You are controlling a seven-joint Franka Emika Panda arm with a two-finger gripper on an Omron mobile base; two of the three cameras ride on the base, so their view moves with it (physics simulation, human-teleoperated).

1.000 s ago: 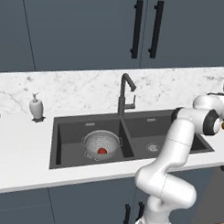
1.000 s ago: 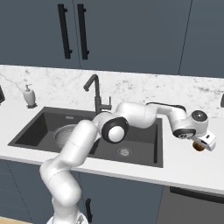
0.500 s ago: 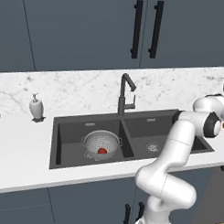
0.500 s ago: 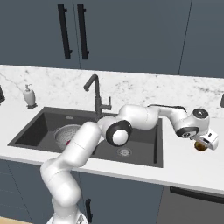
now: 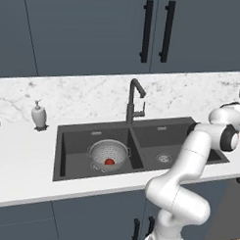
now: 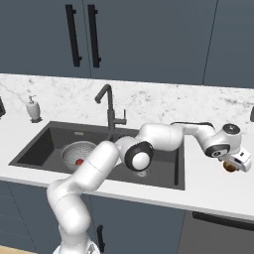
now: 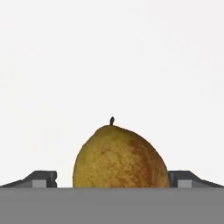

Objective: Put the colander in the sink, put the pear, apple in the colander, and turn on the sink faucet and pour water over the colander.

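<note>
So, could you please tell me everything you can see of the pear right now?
The pear is yellowish-brown with reddish mottling, a matte skin and a short dark stem pointing up in the hand view. It rests on the white counter right of the sink, below the hand. The open gripper's fingers stand on either side of it, with a gap only at the left one.

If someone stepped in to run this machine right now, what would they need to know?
Claw: open, one finger either side of the pear, not yet closed on it.
Pear: on the counter right of the sink.
Done: colander sits in the left basin with the apple inside.
Left: grab the pear, drop it in the colander, turn on the sink faucet over it.
</note>
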